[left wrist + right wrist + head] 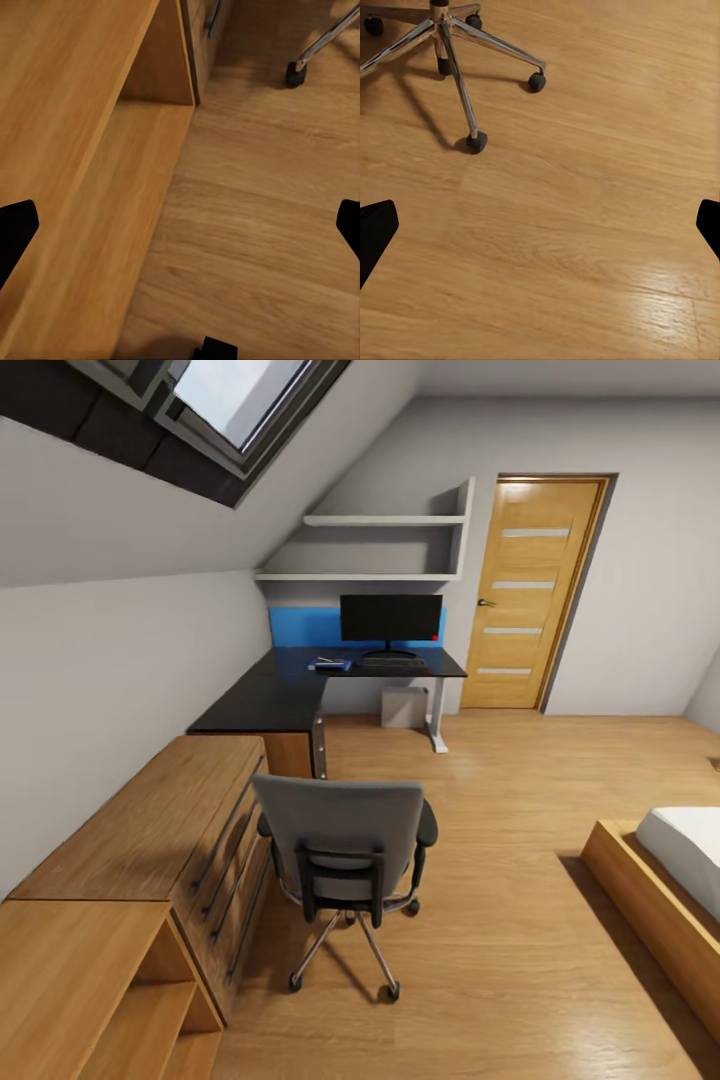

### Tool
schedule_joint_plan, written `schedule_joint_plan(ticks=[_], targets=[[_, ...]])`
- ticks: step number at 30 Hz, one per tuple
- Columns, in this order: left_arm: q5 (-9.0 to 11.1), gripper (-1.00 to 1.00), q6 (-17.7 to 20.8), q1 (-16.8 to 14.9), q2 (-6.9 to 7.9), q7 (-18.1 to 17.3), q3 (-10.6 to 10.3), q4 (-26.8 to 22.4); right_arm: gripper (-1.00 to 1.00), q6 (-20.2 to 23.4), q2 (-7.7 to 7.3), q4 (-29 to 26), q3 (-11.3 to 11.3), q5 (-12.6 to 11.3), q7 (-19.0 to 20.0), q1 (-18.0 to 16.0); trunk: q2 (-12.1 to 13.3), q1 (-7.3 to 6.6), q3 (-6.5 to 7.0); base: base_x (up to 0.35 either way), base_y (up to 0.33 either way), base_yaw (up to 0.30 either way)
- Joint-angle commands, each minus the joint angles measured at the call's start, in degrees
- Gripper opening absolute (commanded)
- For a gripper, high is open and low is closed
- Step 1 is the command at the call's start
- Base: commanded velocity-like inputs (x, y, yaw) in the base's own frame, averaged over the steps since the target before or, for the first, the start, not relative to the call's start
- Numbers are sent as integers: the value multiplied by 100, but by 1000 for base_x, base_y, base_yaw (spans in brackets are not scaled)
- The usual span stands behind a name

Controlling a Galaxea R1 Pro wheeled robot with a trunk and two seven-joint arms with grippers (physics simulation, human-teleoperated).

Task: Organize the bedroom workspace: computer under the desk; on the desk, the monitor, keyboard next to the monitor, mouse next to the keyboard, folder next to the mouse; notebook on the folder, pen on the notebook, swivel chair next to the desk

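**Desk mostly set; chair left to move**

Both sets of jaws wide, empty, over floor. Monitor (390,618), keyboard (392,659), folder (329,663) on desk (270,695); computer (404,707) beneath. Swivel chair (343,852), just ahead of jaws, stands apart from desk. Mouse, pen: cannot tell.

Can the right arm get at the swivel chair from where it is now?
Probably yes: the swivel chair stands close ahead, its chrome base on bare floor before the wide-open right gripper.

Both my grippers point downward. My left gripper (180,225) has its dark fingertips (15,229) spread wide apart; my right gripper (540,225) likewise, fingertips (375,229) far apart, gripping nothing.
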Motion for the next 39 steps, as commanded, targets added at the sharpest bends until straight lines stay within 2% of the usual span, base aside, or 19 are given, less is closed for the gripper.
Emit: schedule_joint_plan(ticks=[1, 8, 39], targets=[[-2, 100, -6, -3, -1, 56, -48, -2, 100, -18, 2, 9, 50, -37, -13, -5, -4, 0, -6, 0, 73, 19], [-2, 100, -6, -2, -1, 56, -48, -4, 100, -18, 1, 9, 50, -37, -10, -4, -4, 0, -6, 0, 139, 6], [-22, 100, -29, -3, -23, 56, -67, -4, 100, -18, -5, 9, 42, -41, -11, -5, -4, 0, -6, 0, 31, 0]])
